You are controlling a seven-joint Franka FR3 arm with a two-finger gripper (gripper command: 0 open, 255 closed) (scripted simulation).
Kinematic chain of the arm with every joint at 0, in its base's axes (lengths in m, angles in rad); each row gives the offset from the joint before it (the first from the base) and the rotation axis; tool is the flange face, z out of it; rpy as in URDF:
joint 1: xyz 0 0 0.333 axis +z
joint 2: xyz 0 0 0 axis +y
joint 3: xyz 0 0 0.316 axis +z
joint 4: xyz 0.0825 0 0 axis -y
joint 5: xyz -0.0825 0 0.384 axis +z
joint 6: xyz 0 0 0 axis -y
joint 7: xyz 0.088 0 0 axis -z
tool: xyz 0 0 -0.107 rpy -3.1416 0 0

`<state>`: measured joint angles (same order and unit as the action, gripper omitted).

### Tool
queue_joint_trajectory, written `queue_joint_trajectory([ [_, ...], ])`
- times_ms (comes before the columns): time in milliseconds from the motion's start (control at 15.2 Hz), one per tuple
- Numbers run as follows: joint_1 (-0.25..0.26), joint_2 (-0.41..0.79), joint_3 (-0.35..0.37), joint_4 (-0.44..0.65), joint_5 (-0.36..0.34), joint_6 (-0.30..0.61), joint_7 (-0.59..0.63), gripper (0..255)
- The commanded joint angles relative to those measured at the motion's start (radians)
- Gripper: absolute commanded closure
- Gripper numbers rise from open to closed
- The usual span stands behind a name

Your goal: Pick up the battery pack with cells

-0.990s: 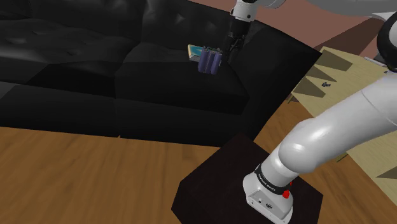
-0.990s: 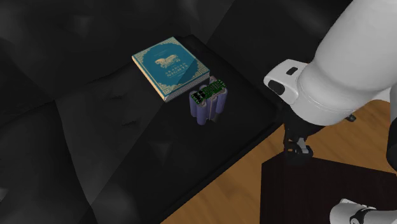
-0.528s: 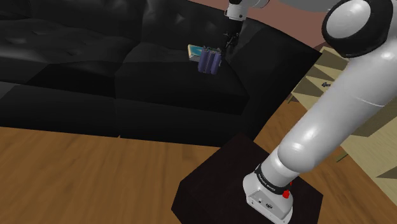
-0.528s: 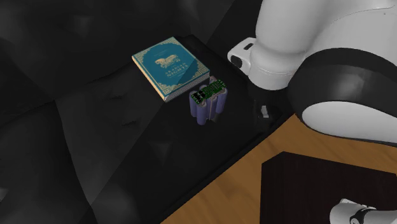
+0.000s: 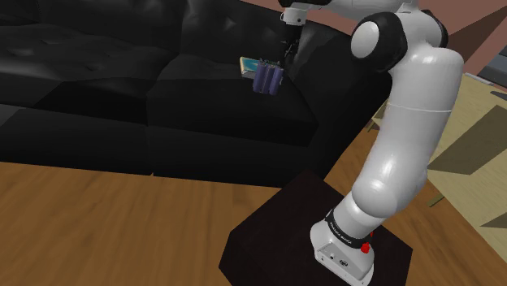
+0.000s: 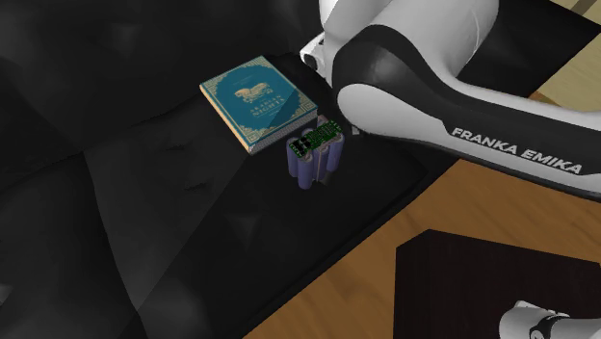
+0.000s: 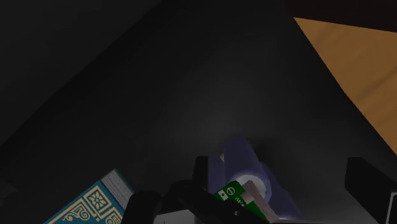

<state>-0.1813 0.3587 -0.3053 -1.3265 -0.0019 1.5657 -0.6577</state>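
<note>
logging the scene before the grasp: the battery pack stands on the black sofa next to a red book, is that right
Not quite. The book is teal with gold ornament, not red; the second exterior view shows it. The rest holds: the battery pack stands on the black sofa next to it.

Dim, uneven light falls across the scene with no clear source. The black sofa reflects little, showing only a faint grey sheen along its cushion folds. The wooden floor is warm and evenly lit. The white arm is brightest, softly shaded on its underside. The wrist view is darkest; a pale glow lies on the seat by the battery pack, whose purple cell catches light.
</note>
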Motion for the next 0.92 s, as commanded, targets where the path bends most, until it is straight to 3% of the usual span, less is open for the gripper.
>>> queue_joint_trajectory([
  [0,-0.030,0.115,-0.001,0.163,0.016,-0.053,-0.030,0],
  [66,-0.042,0.153,-0.001,0.218,0.021,-0.072,-0.039,0],
  [660,-0.029,0.130,0.001,0.080,0.015,0.043,-0.029,0],
  [726,-0.029,0.129,0.001,0.078,0.015,0.044,-0.029,255],
  [858,-0.029,0.128,0.001,0.076,0.015,0.045,-0.028,255],
])
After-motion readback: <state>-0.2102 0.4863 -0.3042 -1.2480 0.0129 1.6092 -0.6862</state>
